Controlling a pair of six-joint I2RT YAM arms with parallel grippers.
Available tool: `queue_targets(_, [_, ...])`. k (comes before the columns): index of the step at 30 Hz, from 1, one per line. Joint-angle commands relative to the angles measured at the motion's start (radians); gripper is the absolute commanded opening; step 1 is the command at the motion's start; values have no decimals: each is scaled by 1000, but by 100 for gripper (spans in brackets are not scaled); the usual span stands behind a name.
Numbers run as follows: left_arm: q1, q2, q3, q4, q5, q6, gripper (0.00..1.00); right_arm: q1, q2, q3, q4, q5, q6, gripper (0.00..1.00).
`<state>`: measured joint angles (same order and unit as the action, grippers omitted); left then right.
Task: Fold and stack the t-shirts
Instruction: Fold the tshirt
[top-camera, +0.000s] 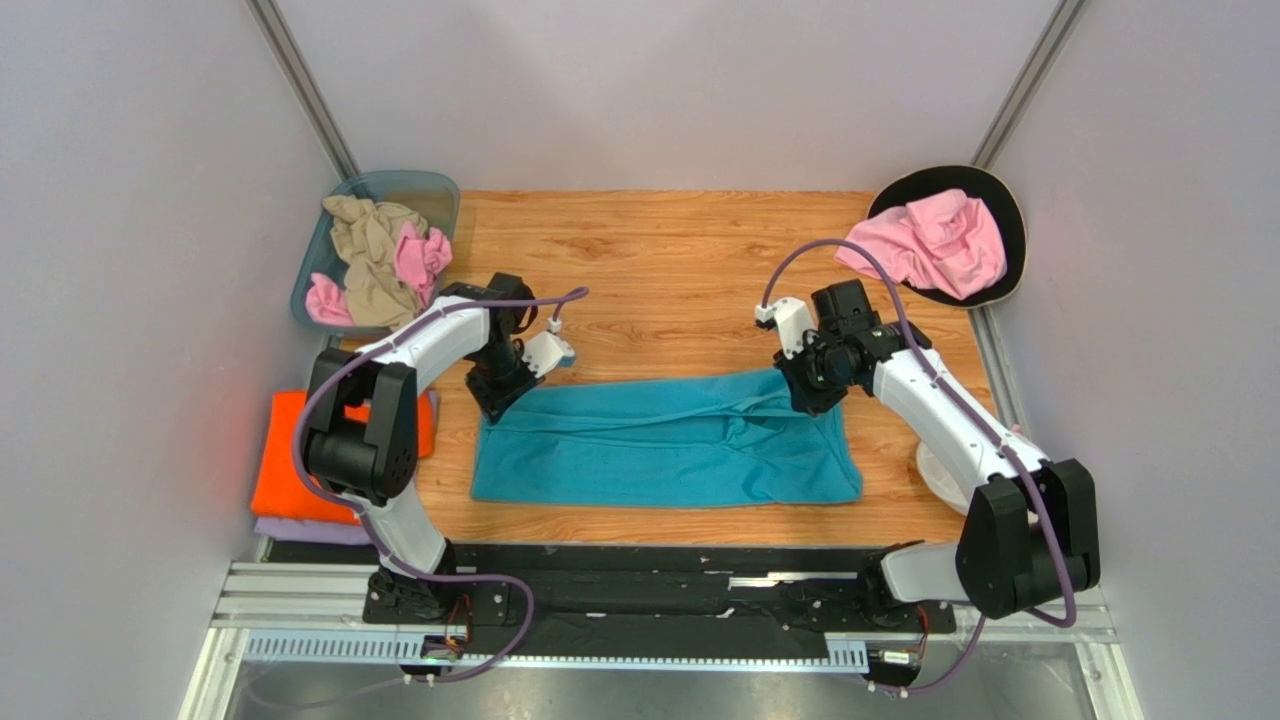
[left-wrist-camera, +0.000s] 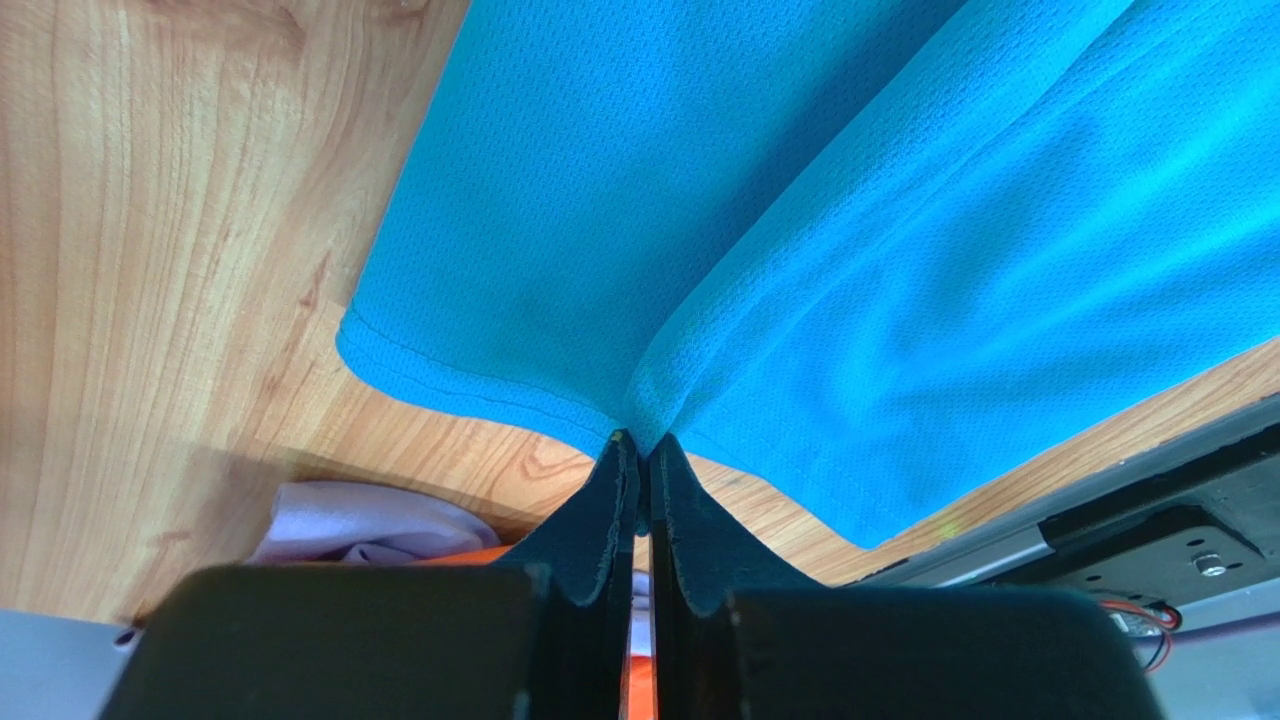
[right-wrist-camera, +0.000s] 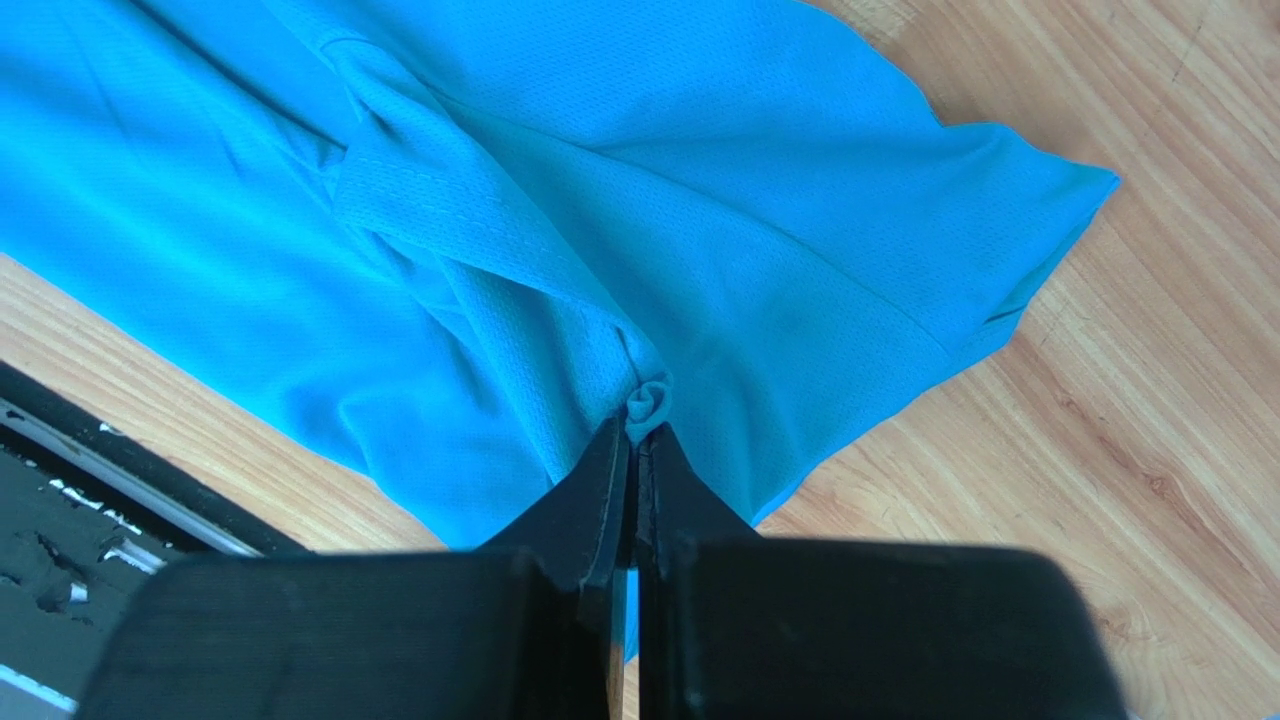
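Note:
A teal t-shirt (top-camera: 669, 446) lies folded into a long band across the near middle of the wooden table (top-camera: 676, 255). My left gripper (top-camera: 489, 405) is shut on the shirt's upper left corner; the wrist view shows teal cloth (left-wrist-camera: 781, 225) pinched at the gripper's tips (left-wrist-camera: 643, 443). My right gripper (top-camera: 804, 399) is shut on the upper right edge, with a small bunch of teal cloth (right-wrist-camera: 601, 195) caught between its tips (right-wrist-camera: 643, 420). A folded orange t-shirt (top-camera: 286, 458) rests on a lavender one (top-camera: 308, 530) at the left edge.
A teal bin (top-camera: 436, 195) at the back left holds crumpled beige (top-camera: 361, 248) and pink (top-camera: 425, 258) shirts. Another pink shirt (top-camera: 932, 240) lies on a dark round dish (top-camera: 1010, 210) at the back right. A black rail (top-camera: 661, 578) runs along the near edge.

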<state>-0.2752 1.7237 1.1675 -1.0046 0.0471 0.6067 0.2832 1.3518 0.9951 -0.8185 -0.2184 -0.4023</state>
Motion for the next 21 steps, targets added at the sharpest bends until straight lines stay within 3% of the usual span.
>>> queue_targets(1, [-5,8,6,-11,19,-13,0,20,-48,17,-21,4,16,0])
queue_targets(21, [-5,14,6,-5,10,-5,0,65,-118,-15,-70,30,33,0])
